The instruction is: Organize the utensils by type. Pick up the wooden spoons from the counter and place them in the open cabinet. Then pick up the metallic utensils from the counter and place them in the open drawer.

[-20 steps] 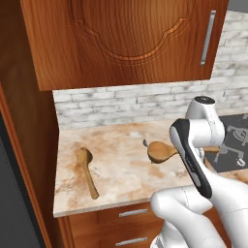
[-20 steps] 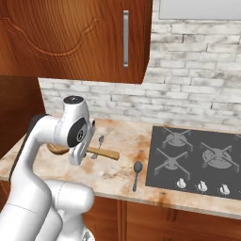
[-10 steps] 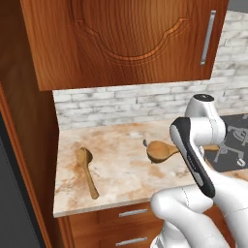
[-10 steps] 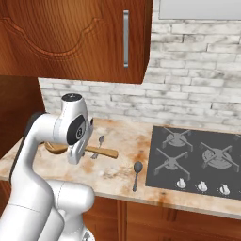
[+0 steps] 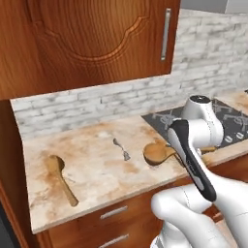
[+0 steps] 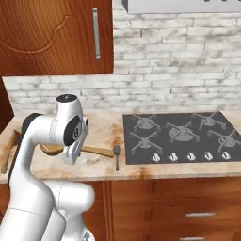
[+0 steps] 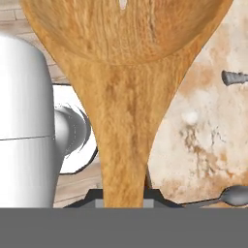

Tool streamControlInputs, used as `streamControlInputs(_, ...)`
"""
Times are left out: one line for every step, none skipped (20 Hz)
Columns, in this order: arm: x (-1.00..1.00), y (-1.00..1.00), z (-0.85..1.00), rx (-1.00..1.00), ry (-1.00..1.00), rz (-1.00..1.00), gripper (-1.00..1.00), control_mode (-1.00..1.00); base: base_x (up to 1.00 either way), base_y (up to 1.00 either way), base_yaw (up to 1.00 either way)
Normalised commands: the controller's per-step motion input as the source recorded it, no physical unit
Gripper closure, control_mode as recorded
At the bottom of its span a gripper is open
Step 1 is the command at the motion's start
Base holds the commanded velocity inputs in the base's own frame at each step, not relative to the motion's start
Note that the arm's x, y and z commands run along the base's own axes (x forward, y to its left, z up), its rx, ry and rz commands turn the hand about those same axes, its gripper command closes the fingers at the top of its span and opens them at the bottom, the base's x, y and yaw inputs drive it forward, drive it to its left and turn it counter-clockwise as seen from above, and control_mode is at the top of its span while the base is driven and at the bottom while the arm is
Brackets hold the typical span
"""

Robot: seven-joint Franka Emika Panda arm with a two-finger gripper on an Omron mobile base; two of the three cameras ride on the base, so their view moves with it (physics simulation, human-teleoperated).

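Note:
My gripper (image 7: pixel 123 196) is shut on the handle of a wooden spoon (image 7: pixel 121 72), whose round bowl looms large in the hand view. That held spoon (image 6: pixel 96 150) hangs just over the counter (image 6: pixel 101 136), its bowl (image 5: pixel 157 152) pointing left; my forearm hides the fingers in the left base view. A second wooden spoon (image 5: pixel 59 178) lies flat at the counter's left end. A slim silver utensil (image 5: pixel 122 149) lies mid-counter, and a small dark spoon (image 6: pixel 116 155) rests near the front edge by the stove. The open cabinet and the open drawer are out of view.
A black gas stove (image 6: pixel 181 136) fills the counter's right part. A closed upper cabinet with a silver bar handle (image 5: pixel 166 34) hangs over the counter before a grey brick wall. A tall wood panel (image 5: pixel 12 193) borders the left end. Closed drawers (image 5: pixel 114 213) sit below.
The whole picture has slid left in both base views, so the camera has moved rightward. The wooden spoon stays gripped, now farther right over the counter.

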Motion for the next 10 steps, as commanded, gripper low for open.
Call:
streamControlInputs(0.00,0.00,0.00,0.00,0.00,0.00,1.00,1.00,0.01,0.00,-1.00)
streamControlInputs(0.00,0.00,0.00,0.00,0.00,0.00,1.00,1.00,0.00,0.00,-1.00)
streamControlInputs(0.00,0.00,0.00,0.00,0.00,0.00,1.00,1.00,0.00,0.00,-1.00)
streamControlInputs(0.00,0.00,0.00,0.00,0.00,0.00,1.00,1.00,0.00,0.00,-1.00)
streamControlInputs(0.00,0.00,0.00,0.00,0.00,0.00,1.00,1.00,0.00,0.00,-1.00)
streamControlInputs(0.00,0.00,0.00,0.00,0.00,0.00,1.00,1.00,0.00,-0.01,-1.00)
streamControlInputs(0.00,0.00,0.00,0.00,0.00,0.00,1.00,1.00,0.00,-0.01,-1.00)
streamControlInputs(0.00,0.00,0.00,0.00,0.00,0.00,1.00,1.00,0.00,-0.02,-1.00)
streamControlInputs(0.00,0.00,0.00,0.00,0.00,0.00,1.00,1.00,0.00,-0.02,-1.00)
streamControlInputs(0.00,0.00,0.00,0.00,0.00,0.00,1.00,1.00,0.00,-0.02,-1.00)
